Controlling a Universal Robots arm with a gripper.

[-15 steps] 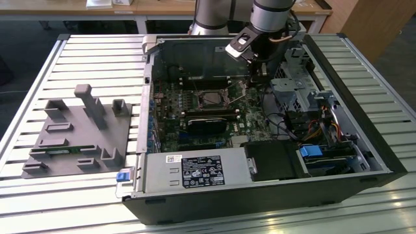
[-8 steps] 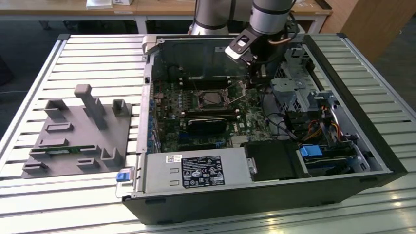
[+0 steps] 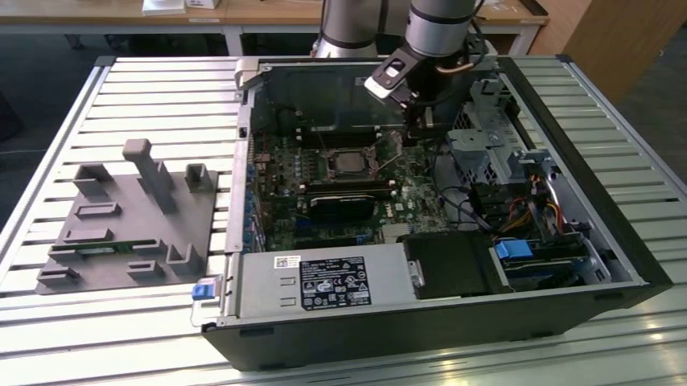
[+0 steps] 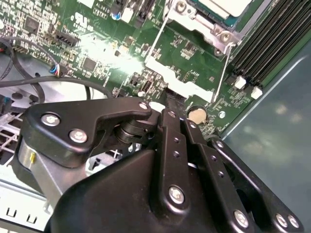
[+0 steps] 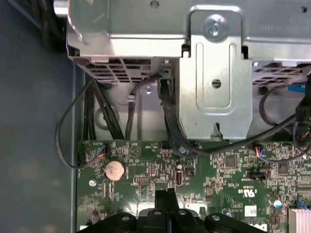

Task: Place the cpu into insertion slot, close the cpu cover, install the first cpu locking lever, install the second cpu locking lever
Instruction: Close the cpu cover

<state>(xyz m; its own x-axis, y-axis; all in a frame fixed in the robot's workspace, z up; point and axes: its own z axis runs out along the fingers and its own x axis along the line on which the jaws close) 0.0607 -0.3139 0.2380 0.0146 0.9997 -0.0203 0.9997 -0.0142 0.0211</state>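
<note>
In the exterior view the cpu (image 3: 349, 163) lies pale and flat in the insertion slot (image 3: 325, 153) on the green motherboard. The silvery cpu cover (image 3: 372, 165) frames it. My gripper (image 3: 417, 129) hangs inside the case just to the exterior view's right of the slot, low over the board. In both wrist views its black fingers are pressed together with nothing between them, as seen at the gripper (image 5: 165, 196) and the gripper (image 4: 173, 99). In the second wrist view the cpu (image 4: 228, 6) and the cpu cover (image 4: 209, 26) sit beyond the fingertips. Two thin wire levers (image 4: 154, 41) (image 4: 222, 73) run out from the slot.
A metal drive cage (image 5: 214, 73) with black cables (image 5: 97, 111) stands just beyond the gripper. A coin battery (image 5: 114, 169) sits on the board nearby. Memory sticks (image 3: 343, 189), a black block (image 3: 341, 207) and the power supply (image 3: 322, 283) lie nearer the camera. A grey fixture (image 3: 129, 217) is on the table (image 3: 129, 88) at the exterior view's left.
</note>
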